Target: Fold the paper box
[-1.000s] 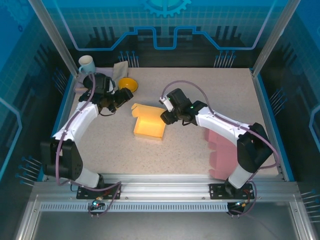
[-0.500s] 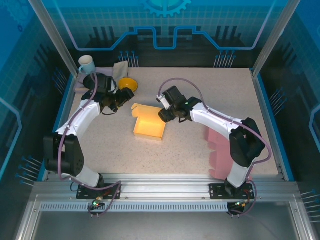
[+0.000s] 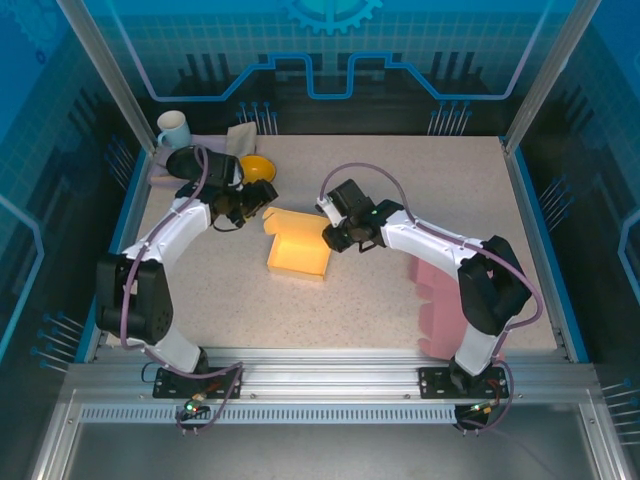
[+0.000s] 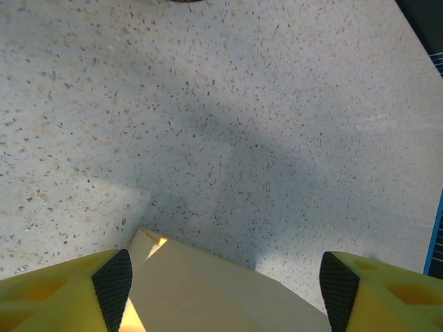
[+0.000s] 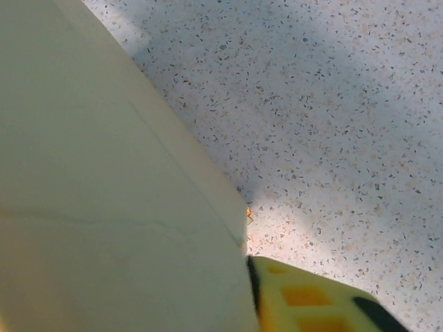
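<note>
1. Locate the paper box [image 3: 297, 250] near the middle of the table [image 3: 420, 190], open side up, with a flap jutting out at its far left corner.
2. Read the left claw [image 3: 262, 195] as spread wide. From the left wrist camera, see both pads [image 4: 113, 277] well apart, with a box corner [image 4: 208, 290] low between them and seemingly touching neither.
3. Read the right claw [image 3: 330, 238] as mostly shut. Cannot tell whether it is still closing. From the right wrist camera, see a single finger [image 5: 304, 297] tight against a pale box panel [image 5: 90, 207], with the other one hidden behind the card.
4. Expect sliding or spinning across the smooth table if pushed from one side alone, judging by how light the card looks.
5. Expect a crease off the score line if the left claw shuts on the corner rather than squarely on the flap.
6. Expect buckling or tearing of the right wall under hard pressure from the right claw.
7. Watch the yellow bowl [image 3: 255, 168] just behind the left claw, since a swing backward probably knocks it.
</note>
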